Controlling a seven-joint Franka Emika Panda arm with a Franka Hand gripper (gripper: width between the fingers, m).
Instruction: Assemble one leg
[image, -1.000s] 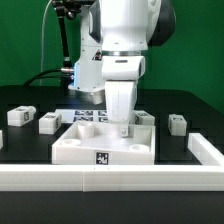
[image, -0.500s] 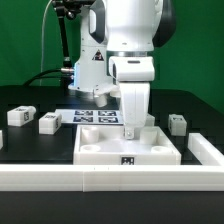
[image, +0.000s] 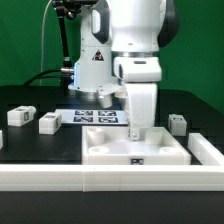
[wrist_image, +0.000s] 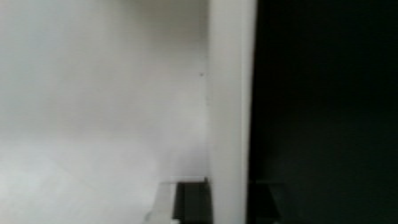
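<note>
My gripper points straight down and is shut on the far wall of the large white square panel, which lies flat on the black table against the front rail. In the wrist view the panel's wall runs between my two dark fingers, with the panel's white floor on one side and the dark table on the other. Three small white legs lie apart from the panel: two at the exterior view's left and one at the right. None is held.
The marker board lies flat behind the panel, near the arm's base. A white rail runs along the table's front, and another piece of rail stands at the exterior view's right, close to the panel's corner.
My gripper has slid the panel toward the exterior view's right and a little nearer the front rail. The legs have not moved.
</note>
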